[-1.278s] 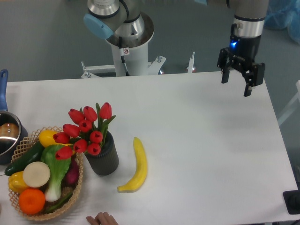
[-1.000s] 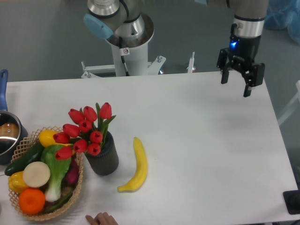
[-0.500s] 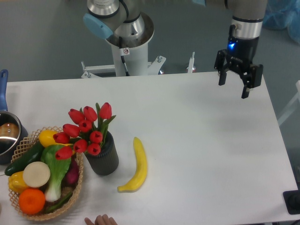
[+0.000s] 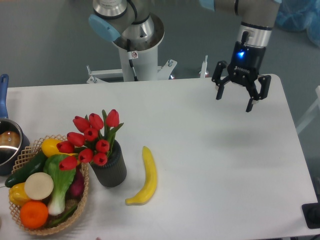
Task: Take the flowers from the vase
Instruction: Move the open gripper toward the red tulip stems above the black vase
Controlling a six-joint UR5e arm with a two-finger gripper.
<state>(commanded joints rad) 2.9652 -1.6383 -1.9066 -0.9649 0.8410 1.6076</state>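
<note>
The flowers, a bunch of red tulip buds with green leaves, stand upright in the vase, a short dark ribbed cylinder at the table's front left. My gripper hangs open and empty above the far right part of the table, well away from the bunch, fingers pointing down.
A wicker basket of vegetables and fruit touches the vase's left side. A yellow banana lies just right of the vase. A metal pot with a blue handle sits at the left edge. The robot base stands behind the table.
My gripper has moved left and a little down from the far right corner and turned about its axis. A hand at the front edge has withdrawn from view. Flowers and vase have not moved.
</note>
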